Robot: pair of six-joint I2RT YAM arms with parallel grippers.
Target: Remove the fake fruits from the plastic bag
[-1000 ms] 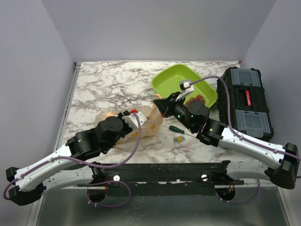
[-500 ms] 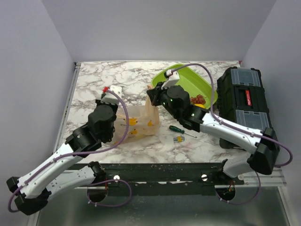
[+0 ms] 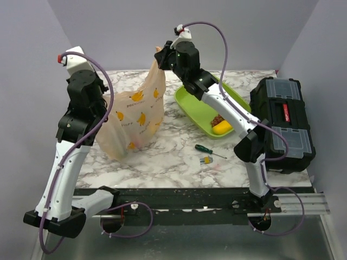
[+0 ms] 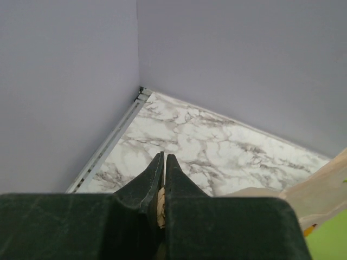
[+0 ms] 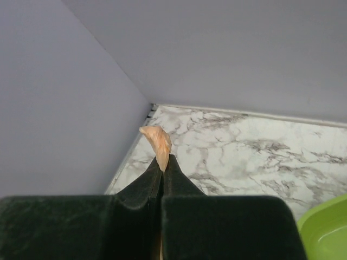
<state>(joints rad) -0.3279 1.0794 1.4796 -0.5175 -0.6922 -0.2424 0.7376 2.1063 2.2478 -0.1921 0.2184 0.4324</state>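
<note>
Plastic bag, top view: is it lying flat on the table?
No, the plastic bag hangs upright, held up by the right gripper and the left gripper, which pinch its upper edge.

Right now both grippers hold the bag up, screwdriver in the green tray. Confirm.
One error: the screwdriver lies on the table beside the green tray, as the top view shows. The left gripper and right gripper do hold the bag up.

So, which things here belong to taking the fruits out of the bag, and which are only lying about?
Job: plastic bag, pinched by left gripper and right gripper; fake fruits in green tray.
Lying about: screwdriver, small yellow item, black toolbox.
</note>
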